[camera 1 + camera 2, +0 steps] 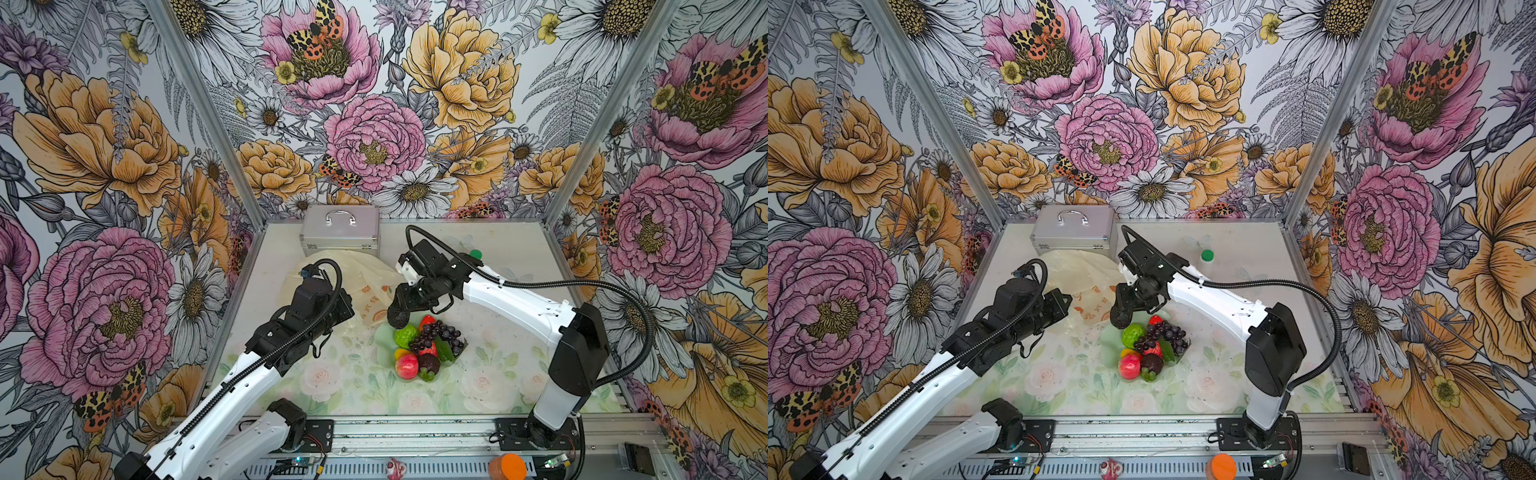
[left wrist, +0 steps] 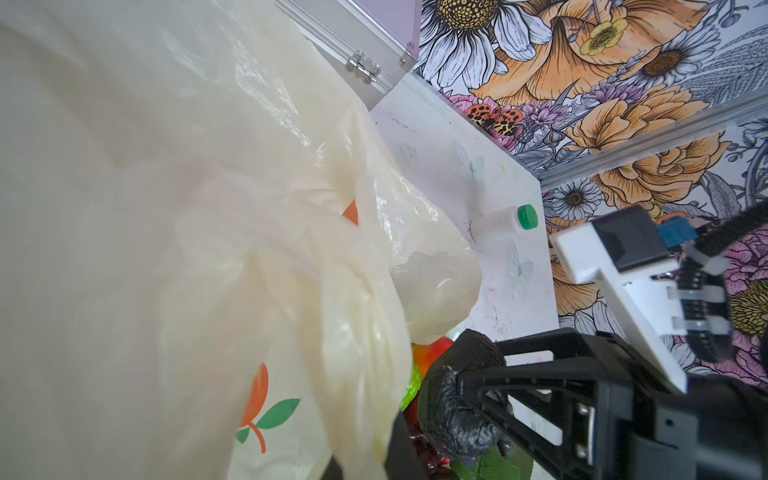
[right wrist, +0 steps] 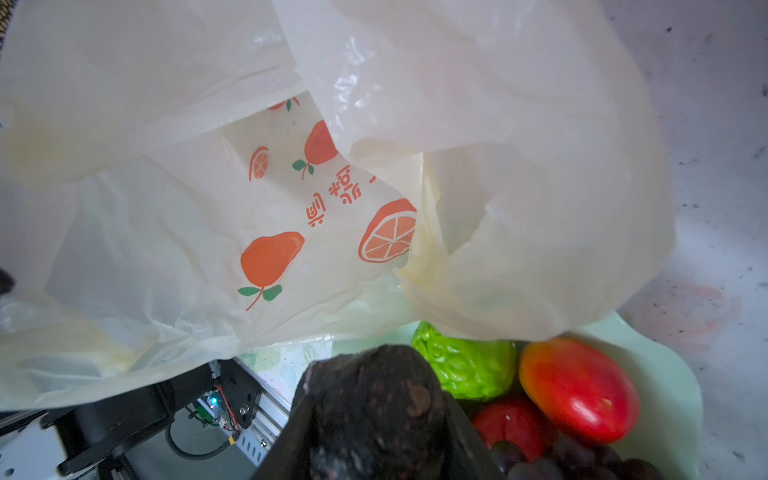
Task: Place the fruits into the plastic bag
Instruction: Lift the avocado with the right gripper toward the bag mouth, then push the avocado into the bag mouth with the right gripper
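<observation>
Avocado [image 3: 374, 399], dark and pebbly, beside crinkly translucent plastic bag [image 3: 166, 208].

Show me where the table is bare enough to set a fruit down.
Bare: the mat between dish and front rail, and right of the dish. Crowded: plastic bag, right gripper with avocado, silver case behind.

Pale-yellow plastic bag [image 3: 166, 228] bears orange fruit prints; avocado [image 3: 374, 399] is dark.
</observation>
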